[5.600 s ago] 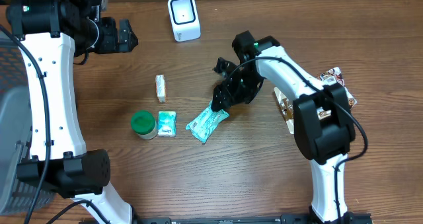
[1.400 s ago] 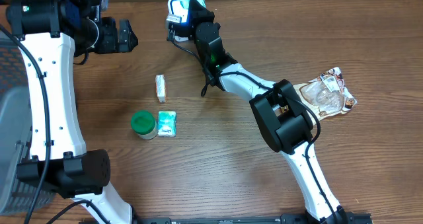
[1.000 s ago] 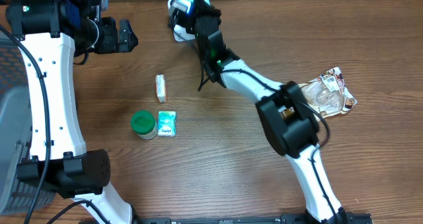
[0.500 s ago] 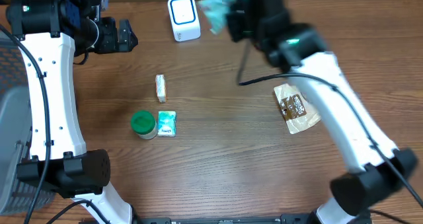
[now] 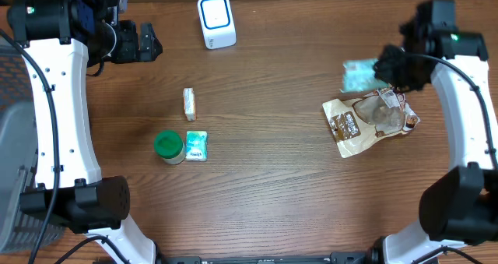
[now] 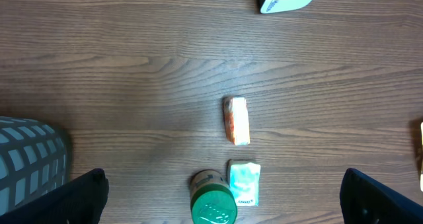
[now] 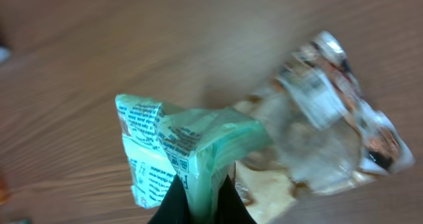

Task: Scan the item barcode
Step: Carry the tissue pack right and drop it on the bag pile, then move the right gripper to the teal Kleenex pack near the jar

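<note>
Right gripper [image 5: 383, 67] pinched shut on one edge of a crumpled pale-green plastic packet [image 5: 359, 75]. The packet is held over the brown wooden table [image 5: 272, 202], at about 2 o'clock in the overhead view. At the packet's 6 o'clock is a heap of brown and clear snack bags [image 5: 362, 124] (contact between them cannot be told). The white boxy barcode scanner [image 5: 216, 20] stands near 12 o'clock, well apart from the packet.

Left gripper [image 5: 150, 42] at 10 o'clock, fingers spread wide, nothing between them.

Mid-left: small orange-and-white bar [image 5: 189, 103]. At its 6 o'clock, a green-lidded jar [image 5: 169, 146] just beside a small teal-and-white sachet [image 5: 197, 145].

Grey mesh basket [image 5: 15, 139] at 9 o'clock edge.
</note>
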Robot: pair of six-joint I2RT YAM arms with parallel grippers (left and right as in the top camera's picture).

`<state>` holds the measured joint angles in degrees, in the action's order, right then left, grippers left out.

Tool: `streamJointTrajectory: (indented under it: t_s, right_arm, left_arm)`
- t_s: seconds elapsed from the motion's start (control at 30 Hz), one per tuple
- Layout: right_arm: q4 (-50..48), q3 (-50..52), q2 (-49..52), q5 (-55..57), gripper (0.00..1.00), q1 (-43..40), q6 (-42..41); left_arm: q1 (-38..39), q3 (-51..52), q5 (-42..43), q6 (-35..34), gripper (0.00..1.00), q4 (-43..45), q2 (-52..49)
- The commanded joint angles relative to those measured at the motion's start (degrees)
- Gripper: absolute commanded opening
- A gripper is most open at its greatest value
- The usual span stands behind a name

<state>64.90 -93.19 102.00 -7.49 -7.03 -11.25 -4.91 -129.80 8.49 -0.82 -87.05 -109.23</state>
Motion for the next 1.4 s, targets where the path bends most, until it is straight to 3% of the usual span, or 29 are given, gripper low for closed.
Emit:
streamJointTrajectory:
  t_s: [0.0,0.17,0.27,0.33,0.37,0.4,0.67,0.87,1.07,1.37]
  right_arm:
    - [-3.58,5.95,0.35,-0.7,0.04,-3.48,-2.12]
    - [-7.5,13.03,0.37,-0.7,0.07,-7.34,-2.1]
    - [-8.09,15.23,0.37,-0.68,0.4,-8.31,-2.05]
    - [-7.98,15.72,0.37,-0.61,0.55,-8.48,-2.05]
    - [-7.78,15.72,0.35,-0.5,0.67,-8.48,-2.03]
    - [-7.58,15.69,0.35,-0.52,0.7,-8.48,-2.03]
    - [2.78,7.58,-1.42,-1.77,0.7,-7.91,-0.98]
    - [9.42,-0.52,-2.89,-4.61,0.73,-2.4,-0.31]
    - [4.94,0.37,-2.34,-15.37,0.73,8.39,-1.03]
    - [-10.64,6.82,1.75,-16.15,0.65,28.46,-15.58]
  left_arm:
    - [0.07,-0.7,-0.11,1.51,1.0,0.11,1.25]
    - [0.04,-0.7,-0.13,1.51,0.99,0.11,1.25]
    - [0.07,-0.7,-0.11,1.51,1.0,0.11,1.25]
    - [0.04,-0.7,-0.13,1.51,1.0,0.11,1.25]
    - [0.04,-0.7,-0.13,1.51,1.0,0.11,1.25]
    - [0.04,-0.7,-0.11,1.51,1.0,0.11,1.25]
    - [0.04,-0.7,-0.13,1.51,1.0,0.11,1.25]
    - [0.04,-0.7,-0.11,1.51,1.0,0.11,1.25]
    - [0.04,-0.72,-0.13,1.51,0.99,0.11,1.25]
    - [0.04,-0.7,-0.13,1.51,1.0,0.11,1.25]
